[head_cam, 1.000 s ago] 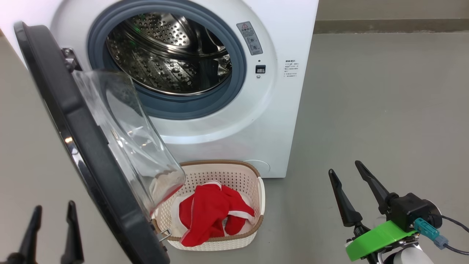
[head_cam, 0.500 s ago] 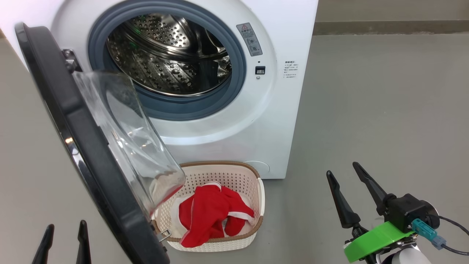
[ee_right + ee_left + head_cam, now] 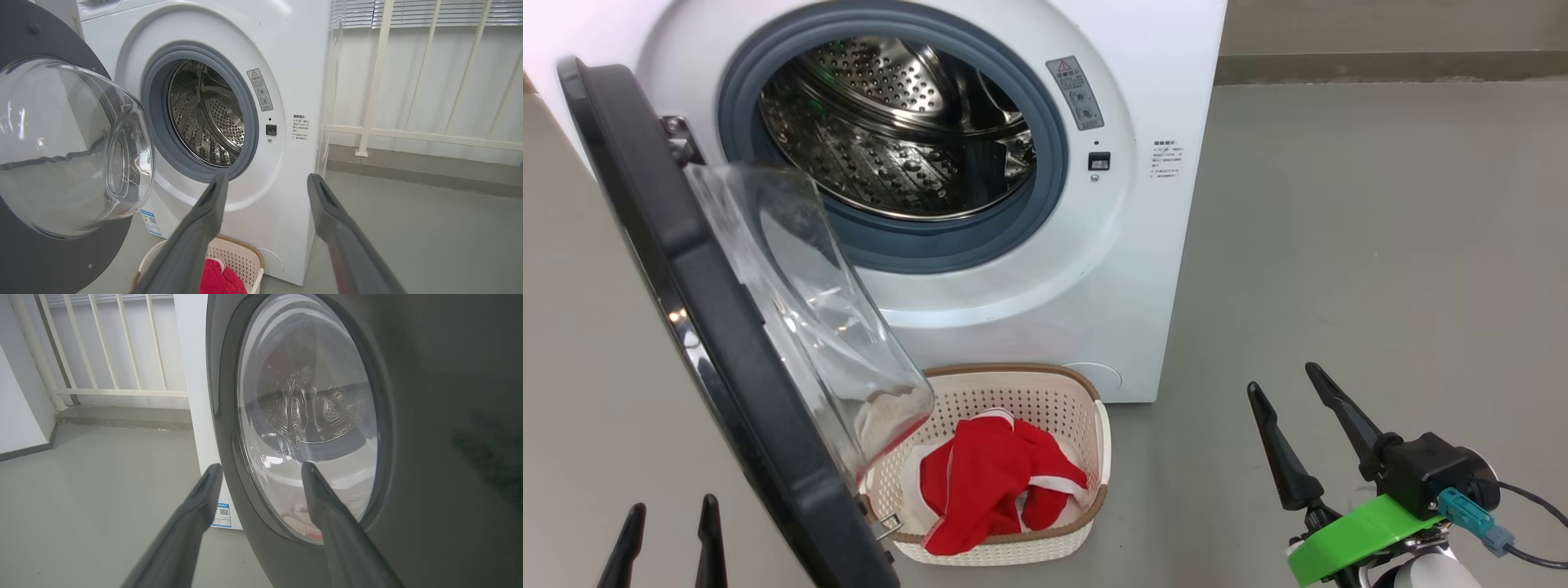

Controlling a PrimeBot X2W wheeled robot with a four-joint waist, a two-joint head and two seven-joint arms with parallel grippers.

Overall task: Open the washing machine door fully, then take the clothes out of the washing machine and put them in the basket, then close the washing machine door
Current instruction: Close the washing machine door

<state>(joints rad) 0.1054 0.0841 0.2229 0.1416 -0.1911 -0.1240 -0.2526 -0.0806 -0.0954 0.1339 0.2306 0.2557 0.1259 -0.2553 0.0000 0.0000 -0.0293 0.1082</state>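
Left pincer (image 3: 668,539) sits lower at the frame's bottom left now, fingers apart. Right pincer (image 3: 1289,408) stands apart too, empty. Clothes (image 3: 992,482) lie in the basket (image 3: 1013,384).

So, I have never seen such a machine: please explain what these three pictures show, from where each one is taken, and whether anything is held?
This is a wheeled robot with two arms. The head camera looks down at a white washing machine whose door stands open and whose steel drum looks empty. On the floor in front stands a small basket with red clothes in it. The dark prongs are the jaws of the left gripper and the right gripper; both are open and hold nothing. The left wrist camera looks along its prongs at the door's outer side. The right wrist camera faces the drum opening, with the basket below.
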